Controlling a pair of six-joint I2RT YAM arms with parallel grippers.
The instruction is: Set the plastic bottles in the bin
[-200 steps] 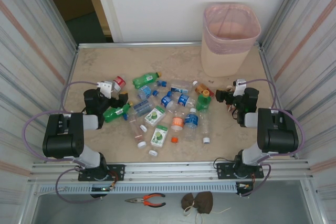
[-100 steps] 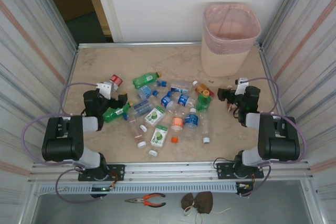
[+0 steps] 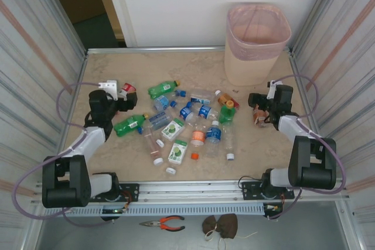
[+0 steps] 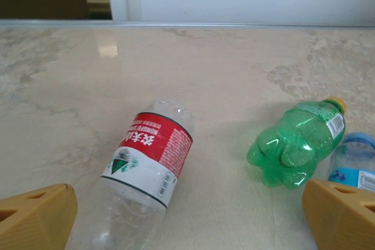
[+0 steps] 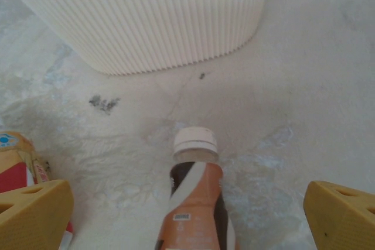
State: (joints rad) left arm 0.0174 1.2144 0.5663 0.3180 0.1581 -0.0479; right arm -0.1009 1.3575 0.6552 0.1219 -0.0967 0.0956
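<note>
Lighting: bright, even, diffuse, supplied from overhead. Shadows: soft, short, cast beside the green bottle [image 4: 296,150] and under the bin [image 5: 146,16]. Glare: a pale reflection is shown on the table [image 4: 107,50]. Sharpness: wrist views are rendered slightly soft.

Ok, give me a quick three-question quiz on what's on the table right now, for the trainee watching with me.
1. True or false: the right gripper is shut on the brown-and-orange bottle.
2. The clear bottle lying in front of the left gripper has a label that is: A blue, B red, C orange.
3. In the right wrist view, what stands beyond the brown-and-orange bottle's white cap?
Key: 1 false, its jaws stand open either side of the lying bottle. 2 B. 3 the bin.
</note>
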